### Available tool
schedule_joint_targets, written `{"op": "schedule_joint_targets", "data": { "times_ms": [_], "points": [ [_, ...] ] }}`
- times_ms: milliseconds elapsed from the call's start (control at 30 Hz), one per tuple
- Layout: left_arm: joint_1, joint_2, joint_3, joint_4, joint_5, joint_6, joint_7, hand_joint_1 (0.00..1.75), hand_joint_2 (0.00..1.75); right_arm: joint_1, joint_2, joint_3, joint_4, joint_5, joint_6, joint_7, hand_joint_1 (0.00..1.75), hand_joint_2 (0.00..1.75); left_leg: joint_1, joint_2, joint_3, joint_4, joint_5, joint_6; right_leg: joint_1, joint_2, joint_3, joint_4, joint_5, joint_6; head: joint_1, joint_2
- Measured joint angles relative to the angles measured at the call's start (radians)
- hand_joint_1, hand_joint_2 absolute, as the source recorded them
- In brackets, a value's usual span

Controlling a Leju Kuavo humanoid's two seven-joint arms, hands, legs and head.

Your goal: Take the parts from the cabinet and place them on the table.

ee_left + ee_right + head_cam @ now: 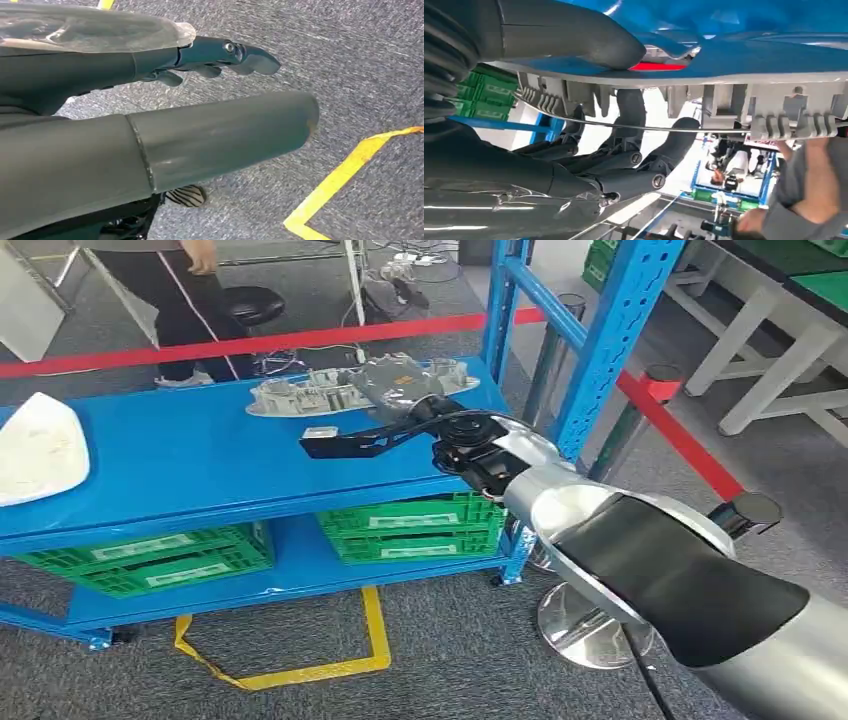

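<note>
Grey, rigid and likely light, the ribbed part [330, 392] on the blue shelf [180, 470] is gripped at its edge by the right hand [400, 390]'s closed fingers [624, 165].

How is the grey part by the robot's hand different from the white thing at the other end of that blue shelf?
The grey part is metallic grey, ribbed and full of cut-outs; the white piece is smooth and plain. The grey part lies at the shelf's far edge with the right robot hand on it, fingers curled under its rim in the right wrist view; the white piece lies alone at the shelf's left end, cut off by the picture's edge. Both rest on the same blue shelf.
</note>
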Motion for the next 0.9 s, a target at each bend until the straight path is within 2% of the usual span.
{"op": "schedule_joint_targets", "data": {
  "times_ms": [200,333,433,633,900],
  "points": [
    [0.001,0.000,0.003,0.000,0.000,0.000,-0.003,0.00,0.00,-0.006,0.000,0.000,0.000,0.019,-0.012,0.006,1.75,1.75,0.000,0.000,0.000,0.000,0.000,0.000,0.000,0.000,0.000,0.000,0.000,0.000,0.000,0.000],
    [0.005,0.000,0.015,0.000,0.001,-0.002,-0.014,0.00,0.00,-0.026,0.000,-0.008,-0.001,0.020,-0.055,0.005,1.75,1.75,0.000,0.000,0.000,0.000,0.000,0.000,0.000,0.000,0.000,0.000,0.000,0.000,0.000,0.000],
    [0.009,0.000,0.016,0.000,0.004,-0.002,-0.020,0.00,0.00,-0.038,0.000,-0.034,-0.011,-0.072,-0.048,-0.049,1.75,1.75,0.000,0.000,0.000,0.000,0.000,0.000,0.000,0.000,0.000,0.000,0.000,0.000,0.000,0.000],
    [0.016,0.002,0.023,0.000,0.007,0.007,-0.023,0.00,0.00,-0.070,0.002,-0.121,-0.042,-0.330,0.058,-0.168,1.75,1.75,0.000,0.000,0.000,0.000,0.000,0.000,0.000,0.000,0.000,0.000,0.000,0.000,0.000,0.000],
    [0.018,0.003,0.037,0.000,0.006,0.013,-0.025,0.00,0.00,-0.088,0.008,-0.203,-0.066,-0.422,0.091,-0.192,1.75,1.75,0.000,0.000,0.000,0.000,0.000,0.000,0.000,0.000,0.000,0.000,0.000,0.000,0.000,0.000]
  ]
}}
